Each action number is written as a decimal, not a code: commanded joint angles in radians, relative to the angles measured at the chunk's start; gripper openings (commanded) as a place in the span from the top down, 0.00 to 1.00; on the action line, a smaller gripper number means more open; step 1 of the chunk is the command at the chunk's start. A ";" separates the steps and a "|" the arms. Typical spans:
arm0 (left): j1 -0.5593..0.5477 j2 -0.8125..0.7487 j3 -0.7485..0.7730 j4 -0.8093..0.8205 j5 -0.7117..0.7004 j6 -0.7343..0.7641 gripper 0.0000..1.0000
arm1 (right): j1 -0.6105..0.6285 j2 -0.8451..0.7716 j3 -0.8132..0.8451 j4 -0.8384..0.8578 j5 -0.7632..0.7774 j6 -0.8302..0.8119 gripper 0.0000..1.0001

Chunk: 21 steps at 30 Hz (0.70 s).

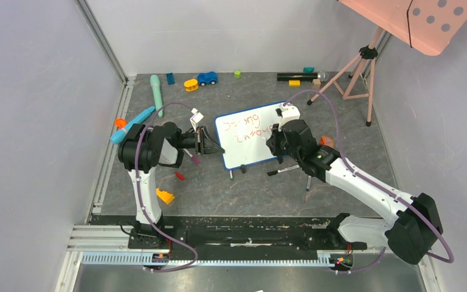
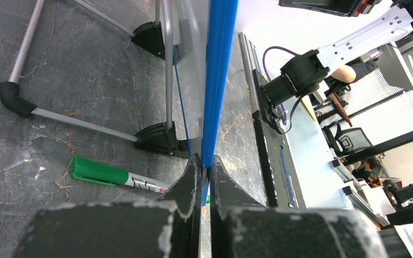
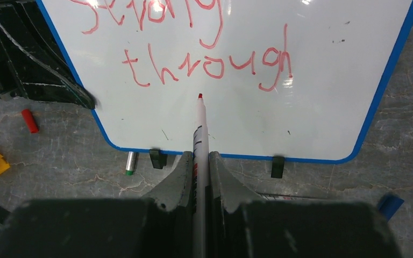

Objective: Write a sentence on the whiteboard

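Note:
The whiteboard (image 1: 249, 141) stands propped on small black feet in the middle of the table. Its blue frame also shows in the right wrist view (image 3: 379, 91). The sentence (image 3: 204, 62) is red handwriting in two visible lines, "Strong" above "through". It also shows from above (image 1: 252, 129). My left gripper (image 2: 205, 172) is shut on the board's blue left edge (image 2: 218, 80); from above it is at the board's left side (image 1: 211, 144). My right gripper (image 3: 198, 161) is shut on a red marker (image 3: 199, 129). The marker's tip sits just below "through"; I cannot tell whether it touches.
A green marker (image 2: 99, 173) lies under the board's near edge. A black marker (image 1: 283, 171), a red cap (image 1: 180, 176) and a yellow block (image 1: 165, 196) lie in front. A pink tripod (image 1: 359, 67) with a dotted panel (image 1: 432, 18) stands back right. Toys line the back.

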 commanded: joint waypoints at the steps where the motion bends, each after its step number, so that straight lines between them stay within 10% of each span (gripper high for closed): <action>1: -0.013 0.002 0.009 0.080 0.051 -0.014 0.98 | 0.008 -0.036 -0.026 0.025 0.066 0.017 1.00; 21: -0.014 0.006 0.008 0.080 0.049 -0.014 0.98 | 0.006 -0.164 -0.126 0.026 0.085 0.047 1.00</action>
